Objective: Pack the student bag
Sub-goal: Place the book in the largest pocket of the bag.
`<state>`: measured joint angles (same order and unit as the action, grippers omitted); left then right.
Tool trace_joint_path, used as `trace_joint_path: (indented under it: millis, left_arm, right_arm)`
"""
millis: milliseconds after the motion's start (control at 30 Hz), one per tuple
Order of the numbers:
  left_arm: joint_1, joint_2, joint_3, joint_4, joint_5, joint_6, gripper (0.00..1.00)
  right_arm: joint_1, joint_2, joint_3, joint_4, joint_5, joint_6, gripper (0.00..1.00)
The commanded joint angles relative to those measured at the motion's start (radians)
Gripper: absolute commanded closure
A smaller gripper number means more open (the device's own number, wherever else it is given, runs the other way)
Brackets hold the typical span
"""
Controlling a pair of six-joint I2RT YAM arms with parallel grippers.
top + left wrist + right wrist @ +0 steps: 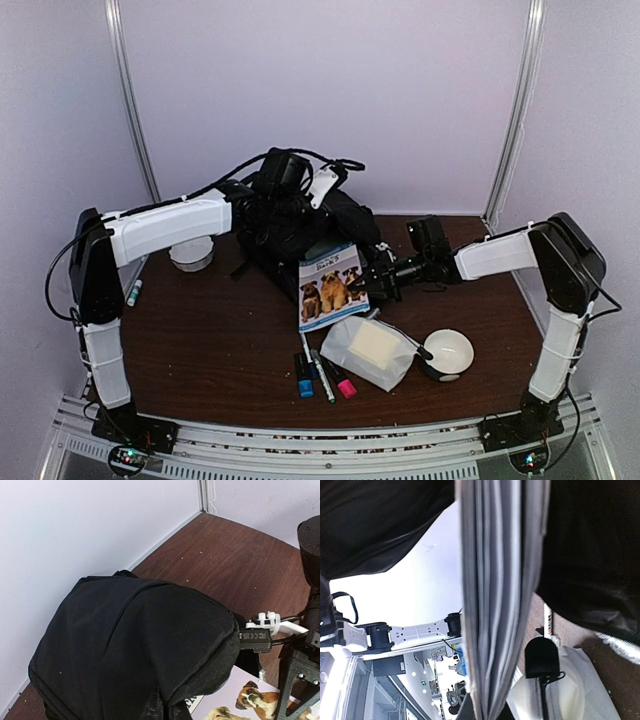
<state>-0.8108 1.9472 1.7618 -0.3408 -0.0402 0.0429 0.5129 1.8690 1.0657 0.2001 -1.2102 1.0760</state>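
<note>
Student bag (285, 225): stands on the desk (220, 340), far side, near the back wall. Your left pincer (283, 178) is at the bag's top, fingers buried in black fabric; it is closed. Dog-cover book (328, 288) leans upright against the bag's front. Your right pincer (378, 280), just right of the bag, is clamped on the book's edge. Translucent pouch (368, 350) lies in front of the bag, apart from it.

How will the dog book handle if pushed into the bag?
The dog book looks thin and soft-covered; held at one edge by the right claw it likely bows. Few pages show edge-on, so probably light. Smooth-looking cover should slide on the student bag fabric, though corners may snag.
</note>
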Motion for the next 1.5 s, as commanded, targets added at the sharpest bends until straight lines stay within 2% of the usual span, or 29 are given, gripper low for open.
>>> trace_joint_path:
  millis: [0,200,300,400,467,567,667,800,900,1000,1133,1233,1300,1467]
  left_arm:
    - [-0.011,-0.104,0.025,0.173,0.071,-0.011,1.00]
    - [-0.011,-0.143,-0.007,0.186,0.124,-0.004,1.00]
    - [-0.012,-0.154,-0.020,0.184,0.139,0.002,1.00]
    - [-0.011,-0.161,-0.035,0.192,0.149,0.002,1.00]
    - [-0.011,-0.161,-0.042,0.195,0.147,0.001,1.00]
    - [-0.011,-0.159,-0.056,0.201,0.140,-0.001,1.00]
    - [-0.011,-0.156,-0.062,0.205,0.135,-0.001,1.00]
    - [-0.012,-0.146,-0.065,0.215,0.128,0.000,1.00]
    - [-0.011,-0.135,-0.056,0.214,0.128,0.002,1.00]
    - [-0.010,-0.131,-0.048,0.216,0.128,0.003,1.00]
    - [-0.006,-0.125,-0.045,0.220,0.141,0.004,1.00]
    - [-0.004,-0.122,-0.044,0.226,0.157,0.005,1.00]
    - [-0.002,-0.122,-0.043,0.223,0.170,0.004,1.00]
    - [0.002,-0.115,-0.038,0.220,0.194,0.004,1.00]
  right_arm:
    - [-0.005,0.055,0.063,0.015,0.001,-0.020,1.00]
    - [-0.051,0.149,0.175,0.062,0.010,0.021,1.00]
    - [-0.085,0.188,0.215,-0.033,0.033,-0.045,0.99]
    - [-0.113,0.227,0.274,-0.178,0.058,-0.163,0.89]
    - [-0.123,0.235,0.281,-0.192,0.062,-0.175,0.80]
    - [-0.125,0.209,0.276,-0.195,0.061,-0.177,0.59]
    - [-0.125,0.160,0.261,-0.216,0.065,-0.193,0.48]
    - [-0.125,0.087,0.247,-0.352,0.115,-0.303,0.38]
    - [-0.126,0.026,0.269,-0.542,0.220,-0.486,0.33]
    - [-0.126,-0.035,0.302,-0.708,0.348,-0.650,0.31]
    - [-0.126,-0.091,0.328,-0.858,0.444,-0.842,0.31]
    - [-0.108,-0.112,0.374,-0.992,0.498,-1.078,0.38]
    - [-0.085,-0.160,0.354,-1.014,0.520,-1.259,0.44]
    - [0.000,-0.292,0.271,-0.992,0.767,-1.625,0.51]
